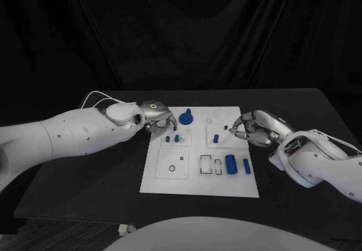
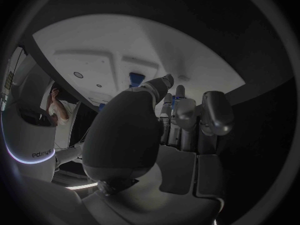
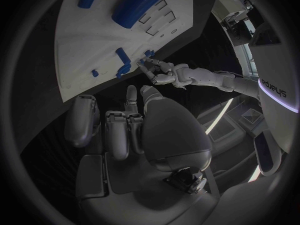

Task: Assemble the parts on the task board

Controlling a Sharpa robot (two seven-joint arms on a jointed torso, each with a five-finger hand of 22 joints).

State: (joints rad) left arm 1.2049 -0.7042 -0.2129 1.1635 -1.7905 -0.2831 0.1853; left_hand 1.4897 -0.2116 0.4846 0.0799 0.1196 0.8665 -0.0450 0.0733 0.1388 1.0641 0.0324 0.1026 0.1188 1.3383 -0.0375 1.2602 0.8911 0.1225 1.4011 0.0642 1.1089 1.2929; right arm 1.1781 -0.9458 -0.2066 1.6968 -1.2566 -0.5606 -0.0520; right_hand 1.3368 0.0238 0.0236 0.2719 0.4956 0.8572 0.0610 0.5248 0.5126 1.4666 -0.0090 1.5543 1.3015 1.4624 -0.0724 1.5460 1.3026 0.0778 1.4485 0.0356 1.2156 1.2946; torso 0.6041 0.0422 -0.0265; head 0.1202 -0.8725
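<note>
The white task board (image 1: pixel 198 184) lies mid-table. My left hand (image 1: pixel 158 123) reaches down over its far left corner, and its fingertips (image 3: pixel 147 62) hover just above a small blue peg (image 3: pixel 149 53) beside two standing pegs (image 1: pixel 172 139). The same peg shows blue below the fingers (image 2: pixel 175 101). My right hand (image 1: pixel 253 128) hovers at the board's far right edge with its fingers (image 3: pixel 117 130) nearly closed and nothing in them, close to a tiny blue peg (image 1: pixel 225 126). A blue gear-like part (image 1: pixel 186 116) sits at the far edge. A blue peg (image 1: pixel 216 138) stands mid-board.
A thick blue cylinder (image 1: pixel 230 163) and a slim blue rod (image 1: pixel 247 166) lie at the board's near right, beside rectangular slots (image 1: pixel 206 163). A square plate with a round hole (image 1: pixel 172 164) sits near left. Black table (image 1: pixel 90 183) surrounds the board.
</note>
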